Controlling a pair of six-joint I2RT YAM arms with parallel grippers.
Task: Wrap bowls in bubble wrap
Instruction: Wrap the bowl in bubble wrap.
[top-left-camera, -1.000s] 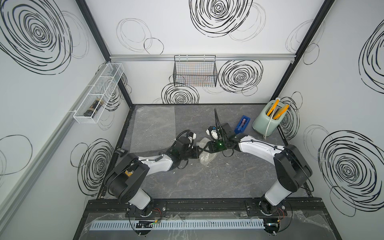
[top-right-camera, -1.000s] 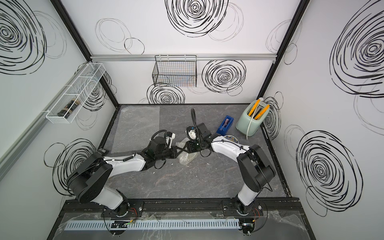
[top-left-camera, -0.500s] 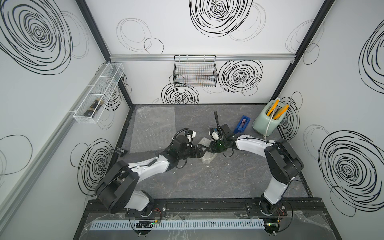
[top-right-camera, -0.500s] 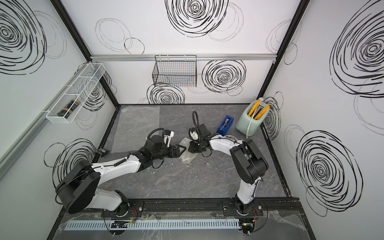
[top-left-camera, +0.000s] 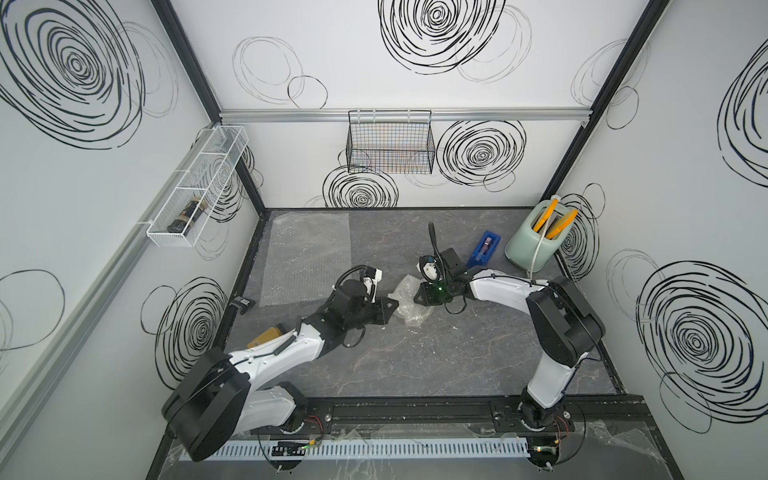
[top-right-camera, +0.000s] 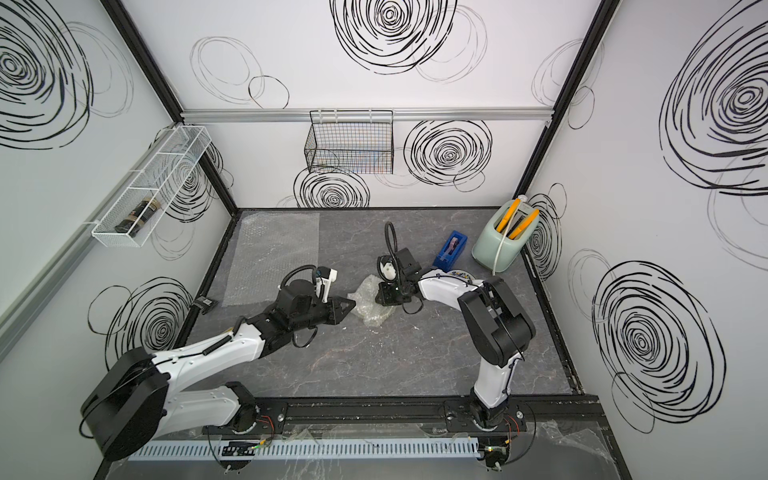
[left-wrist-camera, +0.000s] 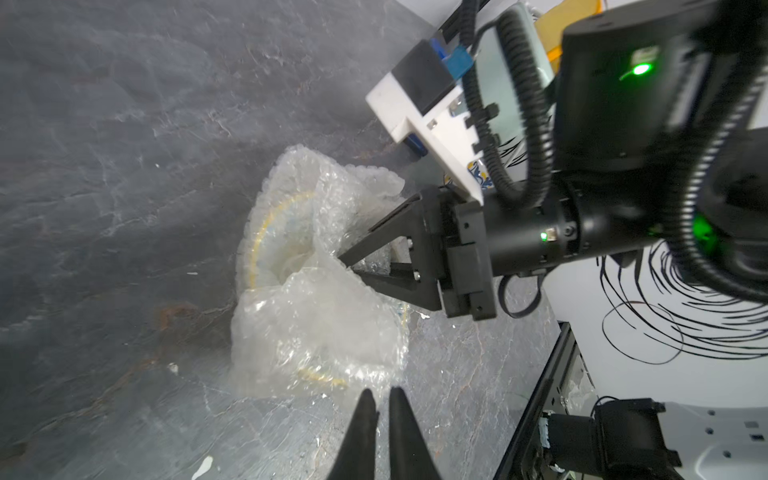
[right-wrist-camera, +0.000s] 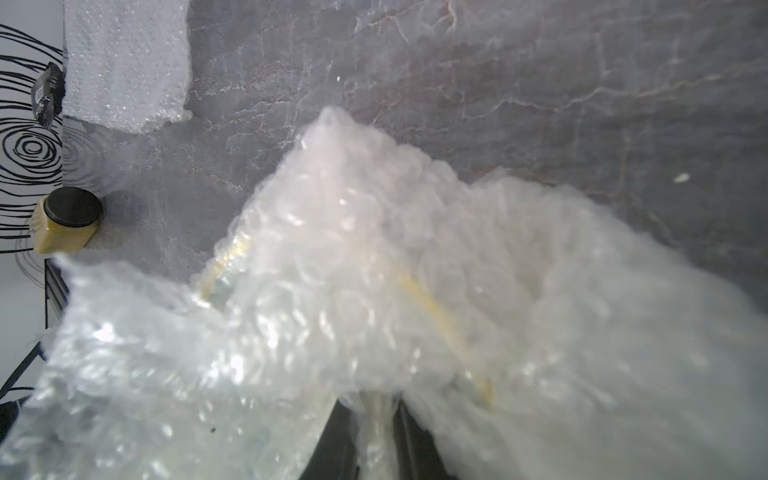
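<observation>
I've got the cream bowl (left-wrist-camera: 270, 245) half-bundled near the spare sheet (top-left-camera: 307, 257), right end effector (left-wrist-camera: 340, 264) pinching a wrap (left-wrist-camera: 316, 328) fold over it, left end effector (left-wrist-camera: 382, 401) nearly pressed together, empty; next, tuck the loose flap.

The worktop (top-left-camera: 415, 357) is coloured dark grey, veined with pale marble lines. The crumpled bubble wrap (left-wrist-camera: 316, 316) is seen as clear and whitish, and a yellow ring of the bowl (left-wrist-camera: 255, 249) is shown through it. The flat bubble wrap sheet (top-left-camera: 307, 257) is rendered pale and translucent. A blue pattern on white is carried by the second bowl (left-wrist-camera: 477, 176). The left gripper (left-wrist-camera: 382, 392) and the right gripper (left-wrist-camera: 343, 262) are finished in black. The walls (top-left-camera: 104, 232) are marked with black scribbled spirals on white.
</observation>
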